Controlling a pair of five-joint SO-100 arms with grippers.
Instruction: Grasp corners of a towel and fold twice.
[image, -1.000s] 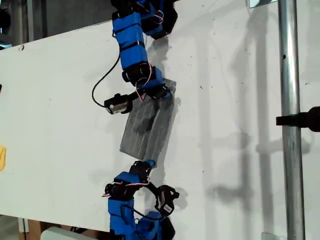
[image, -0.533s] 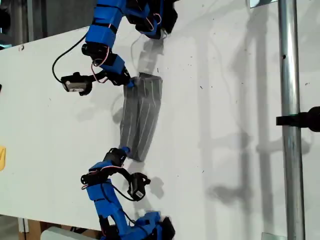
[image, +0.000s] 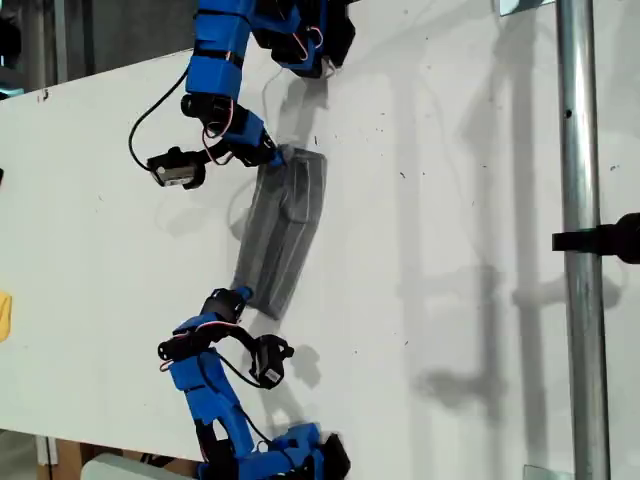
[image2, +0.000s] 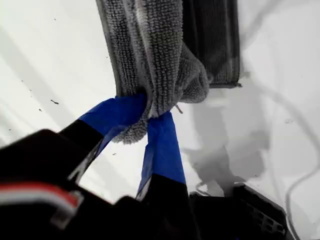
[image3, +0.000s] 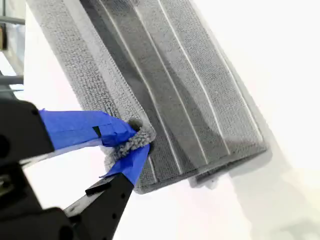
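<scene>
The towel (image: 285, 230) lies on the white table (image: 460, 200) as a long narrow grey strip with thin white stripes. My first gripper (image: 272, 157) is shut on its upper corner at the exterior view's left side of the strip. In the first wrist view the blue fingers (image2: 165, 150) pinch that bunched corner (image2: 145, 112), and the towel (image2: 150, 50) puffs up there. My second gripper (image: 240, 298) is shut on the lower corner. Seen from the second wrist view, its fingertips (image3: 117, 132) squeeze the corner (image3: 136, 139) of the flat, layered towel (image3: 175, 90).
A metal pole (image: 580, 240) with a black clamp (image: 605, 240) stands at the exterior view's right. A yellow object (image: 4, 315) shows at that view's left edge. The table's far edge runs across the upper left of the exterior view.
Both grippers swung toward the exterior view's left with their corners, and the towel went from a wider sheet to a narrow strip. Since half a second ago the first gripper has edged back right.
</scene>
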